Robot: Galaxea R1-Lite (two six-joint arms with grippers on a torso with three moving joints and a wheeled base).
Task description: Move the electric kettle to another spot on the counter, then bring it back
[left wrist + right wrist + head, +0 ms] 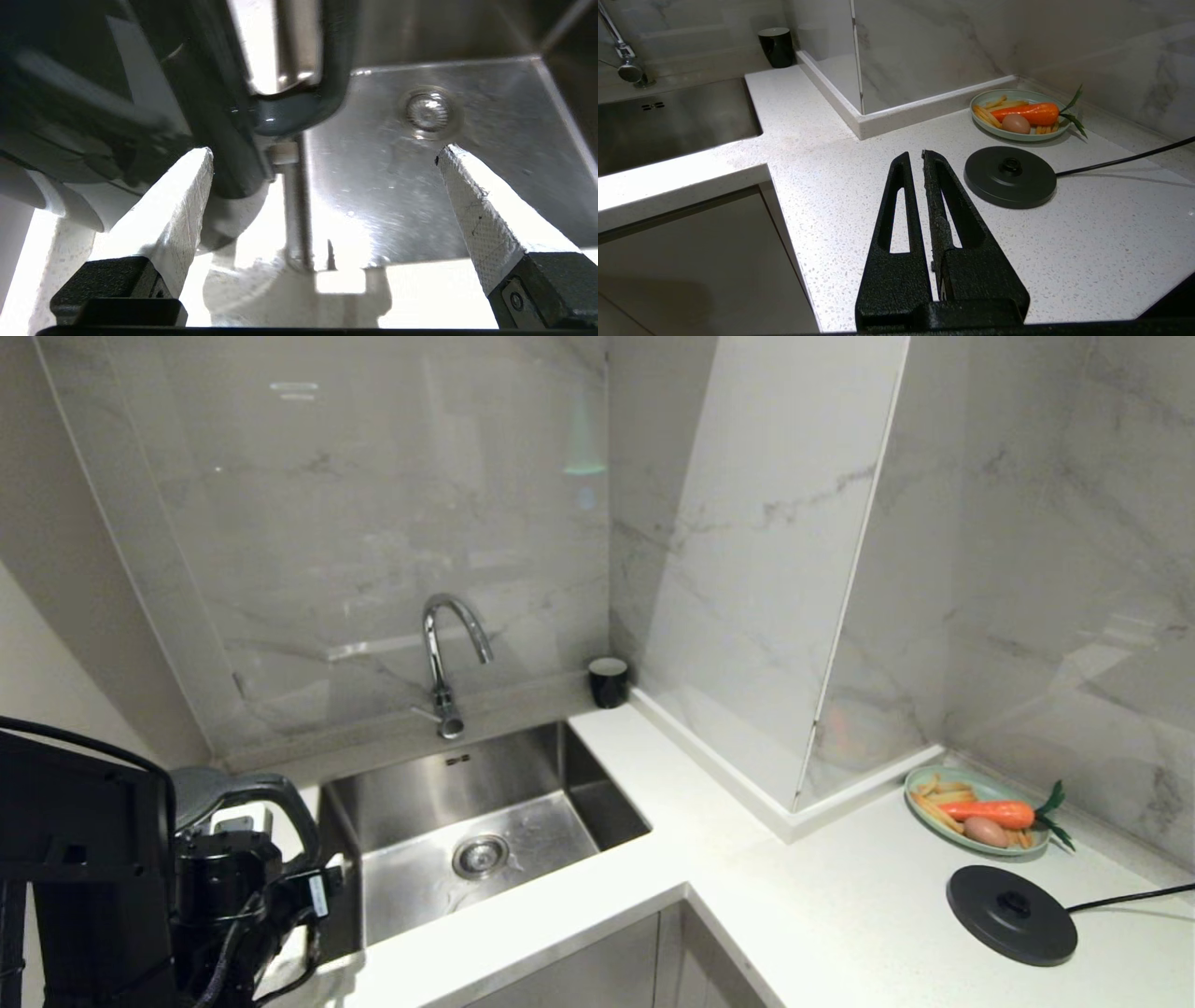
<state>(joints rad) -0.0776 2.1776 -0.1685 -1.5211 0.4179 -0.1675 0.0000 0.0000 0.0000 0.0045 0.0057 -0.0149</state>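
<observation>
kettle point(210, 789) position: you find the electric kettle on the worktop point(840, 905) just left of the sink point(476, 812), its matte grey lid and curved handle showing behind the left arm. left claw point(322, 158) stands wide apart around the handle, fingers point(187, 196) not pressing it; judged as either a release or an approach. the flat round base disc point(1011, 913) sits bare, well to the right of the sink, so the return leg is judged not yet done. right claw point(915, 161) hangs together above the speckled stone, idle. sink is brushed steel, square-walled.
</observation>
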